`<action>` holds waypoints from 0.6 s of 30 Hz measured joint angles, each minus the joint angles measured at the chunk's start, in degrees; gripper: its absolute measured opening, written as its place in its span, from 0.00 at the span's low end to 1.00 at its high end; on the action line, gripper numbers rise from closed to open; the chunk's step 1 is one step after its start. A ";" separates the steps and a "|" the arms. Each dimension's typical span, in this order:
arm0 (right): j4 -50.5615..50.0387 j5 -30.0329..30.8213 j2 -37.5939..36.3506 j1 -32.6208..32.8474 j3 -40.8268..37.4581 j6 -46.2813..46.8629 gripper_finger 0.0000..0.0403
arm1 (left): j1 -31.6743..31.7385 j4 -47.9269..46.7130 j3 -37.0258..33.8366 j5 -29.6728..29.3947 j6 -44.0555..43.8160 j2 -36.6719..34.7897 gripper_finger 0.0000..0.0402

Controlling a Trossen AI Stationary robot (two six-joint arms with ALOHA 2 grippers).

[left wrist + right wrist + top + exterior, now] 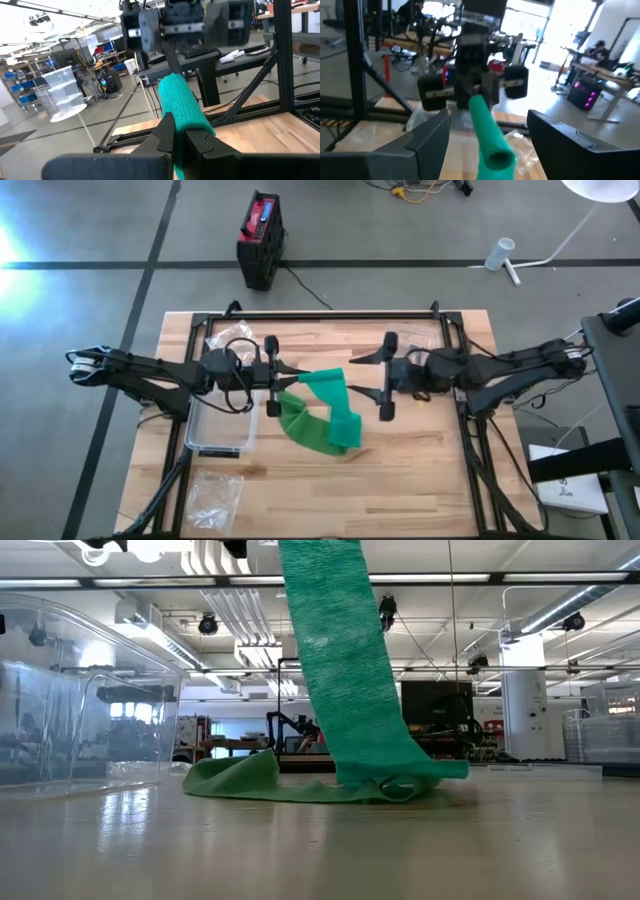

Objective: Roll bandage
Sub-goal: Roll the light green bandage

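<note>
bandage: green bandage [322, 418], partly rolled; the rolled end is held up above the middle of the tabletop [420, 470], and a loose strip hangs down from it to a crumpled heap lying on the wood toward 6 o'clock of the roll. in the low view the strip [345, 670] drops from above and folds onto the tabletop.
left gripper: left gripper [283, 378] sits at 9 o'clock of the bandage roll, fingers clamped tight on the roll's end; in the left wrist view the green roll [181, 106] pokes out between the two dark fingers [162, 135].
right gripper: right gripper [368, 377] is at 3 o'clock of the roll, facing the left one, its fingers spread wide; in the right wrist view the roll's free end [492, 135] lies between the fingers [432, 135] without touching either.
clear box: a clear plastic box [220, 425] stands on the tabletop under the left arm, at 9 o'clock of the heap, near it but apart.
plastic bag: a crinkled clear bag [215, 495] lies at 6 o'clock of the box, near the tabletop's edge.
floor: a black and red case [262, 240] stands on the floor beyond the tabletop at 12 o'clock.
room: a person [600, 50] shows at a desk far off in the right wrist view.
</note>
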 joint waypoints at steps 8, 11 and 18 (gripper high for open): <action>0.09 -0.02 1.14 -0.26 -0.04 -0.62 0.64 | 0.01 2.92 0.00 0.00 7.65 0.15 0.00; -0.23 -0.01 0.96 -0.24 -0.04 -1.03 0.63 | 0.07 4.48 0.00 0.00 10.28 0.27 0.00; 2.24 -0.46 0.19 -0.09 -0.04 -3.16 0.60 | 0.04 4.23 0.00 0.00 10.31 0.28 0.00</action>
